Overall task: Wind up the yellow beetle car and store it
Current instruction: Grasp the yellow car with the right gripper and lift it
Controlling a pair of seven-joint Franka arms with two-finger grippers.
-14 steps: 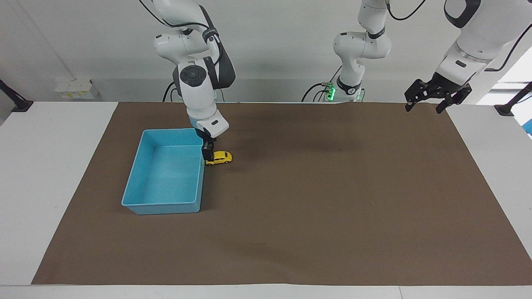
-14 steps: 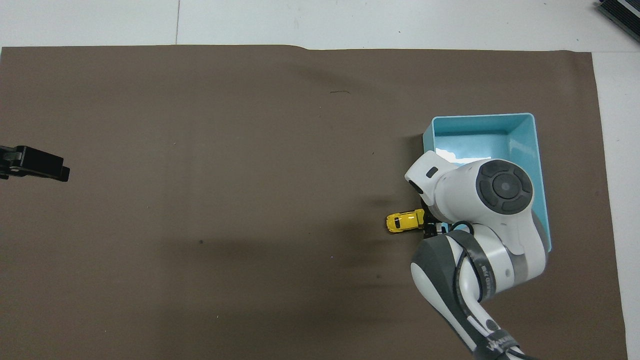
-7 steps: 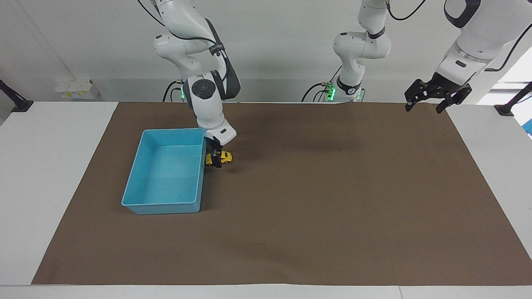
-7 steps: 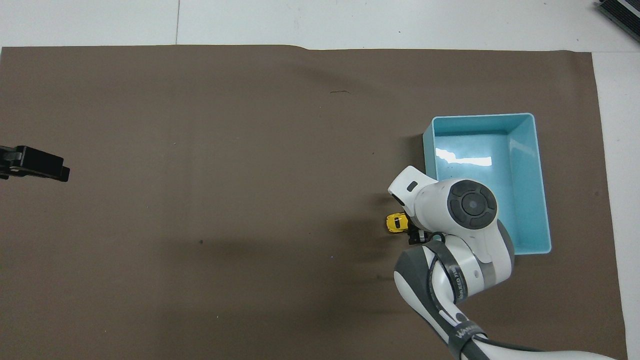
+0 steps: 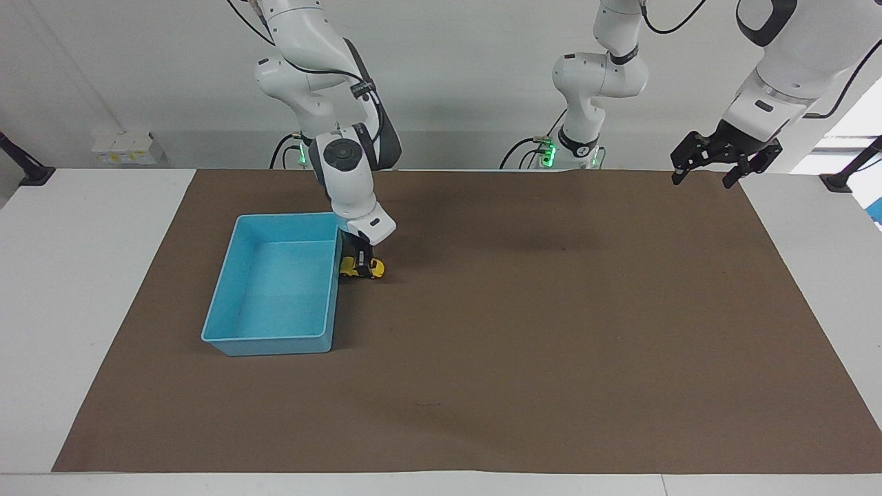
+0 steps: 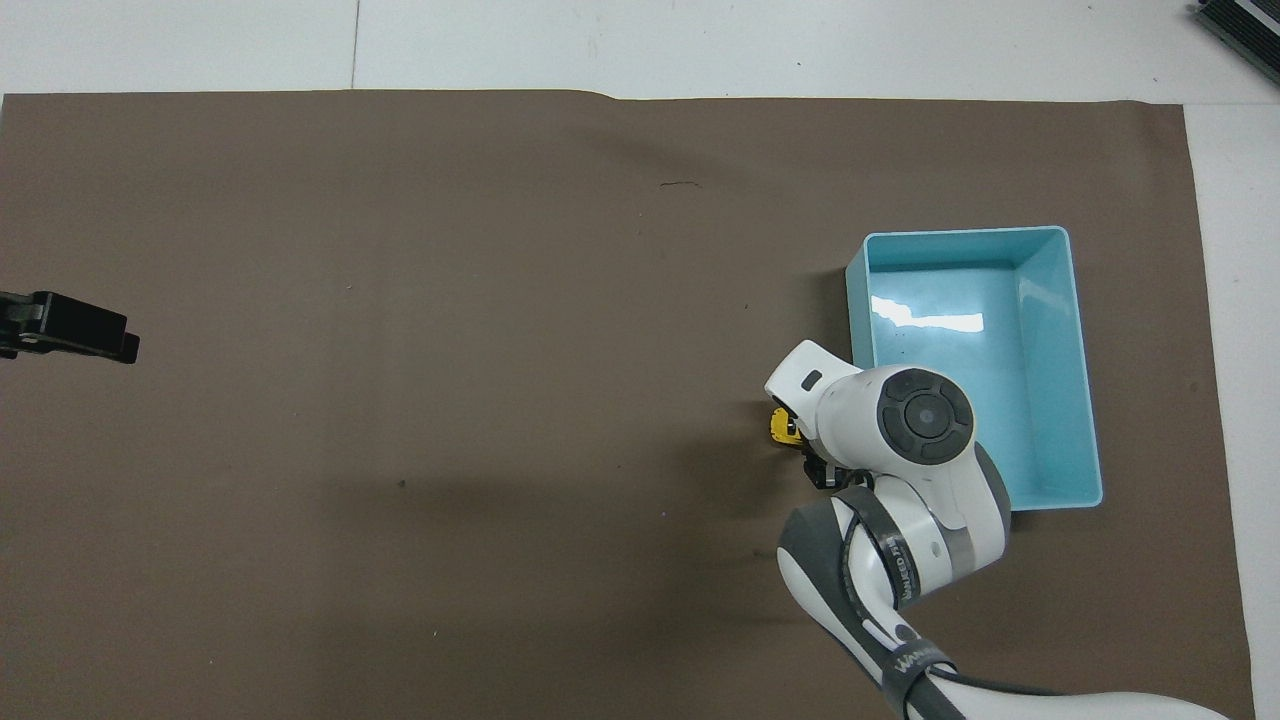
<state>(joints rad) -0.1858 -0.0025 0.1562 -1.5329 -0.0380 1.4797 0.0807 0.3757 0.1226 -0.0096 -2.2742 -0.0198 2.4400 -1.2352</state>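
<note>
On the brown mat (image 5: 524, 331) that covers the white worktop (image 5: 83, 275), the tiny bright yellow beetle-shaped toy car (image 5: 358, 268) sits on its wheels just beside the long wall of the light blue rectangular plastic bin (image 5: 275, 341), at the corner of the bin nearest the robots and outside it. In the facing view the car lies at about nine o'clock from the mat's middle; in the overhead view only its yellow nose (image 6: 779, 426) shows past the arm, at about three o'clock.

The right claw (image 5: 363, 262) is down on the car, closing around its body, with the dark fingers straddling the yellow shell at mat level. The wrist above it leans slightly toward the bin. In the overhead view the white forearm covers most of the car and part of the bin's rim.

The bin holds nothing that can be seen; its floor shows a pale glare.

The left claw (image 5: 711, 164) waits in the air over the mat's corner at the left arm's end, at about two o'clock in the facing view, its fingers spread apart and holding nothing. In the overhead view its dark tip (image 6: 70, 328) shows at nine o'clock.
</note>
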